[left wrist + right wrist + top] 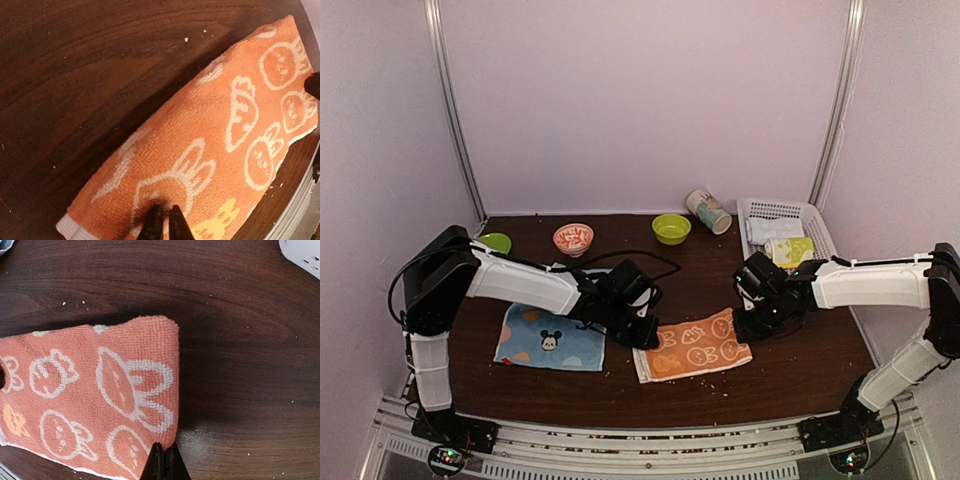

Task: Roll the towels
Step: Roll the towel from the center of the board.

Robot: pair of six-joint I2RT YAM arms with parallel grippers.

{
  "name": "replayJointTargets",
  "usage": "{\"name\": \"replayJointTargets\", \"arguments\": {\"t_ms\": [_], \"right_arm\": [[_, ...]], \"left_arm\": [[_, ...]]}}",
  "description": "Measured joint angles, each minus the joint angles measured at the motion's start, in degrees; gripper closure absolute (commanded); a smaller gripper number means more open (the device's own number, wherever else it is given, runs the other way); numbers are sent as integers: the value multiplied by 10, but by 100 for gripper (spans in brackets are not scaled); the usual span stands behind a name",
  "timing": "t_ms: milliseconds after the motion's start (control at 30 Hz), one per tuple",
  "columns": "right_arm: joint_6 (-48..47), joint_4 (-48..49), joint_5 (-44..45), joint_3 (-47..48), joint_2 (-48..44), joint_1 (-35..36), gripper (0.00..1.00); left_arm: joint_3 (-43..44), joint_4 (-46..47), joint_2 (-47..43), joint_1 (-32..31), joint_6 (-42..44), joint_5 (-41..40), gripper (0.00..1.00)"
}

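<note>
The orange towel (693, 347) with white bunny faces lies flat near the table's front middle. It fills about half of the left wrist view (210, 145) and the left half of the right wrist view (90, 395). My left gripper (640, 334) sits on its left end, jaws nearly together and still closing on the cloth (164, 212). My right gripper (756, 327) is at the right end, its tips (165, 452) shut on the towel's rounded edge near the corner. The light blue towel (548, 340) with the Mickey head lies flat to the left, under my left arm.
At the back stand a small green bowl (495, 242), a red-and-white bowl (573, 238), a green bowl (671, 228) and a tipped cup (708, 211). A white basket (790, 210) at the back right holds a pale roll (770, 230) and a yellow-green roll (790, 250).
</note>
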Motion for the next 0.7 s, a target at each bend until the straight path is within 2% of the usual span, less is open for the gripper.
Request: {"name": "replayJointTargets", "arguments": {"t_ms": [233,700], "right_arm": [[14,0,0,19,0,11,100],[45,29,-14,40,24,52,100]], "left_arm": [[-2,2,6,0,-1,-3,100],[-6,6,6,0,-2,-4,100]]}}
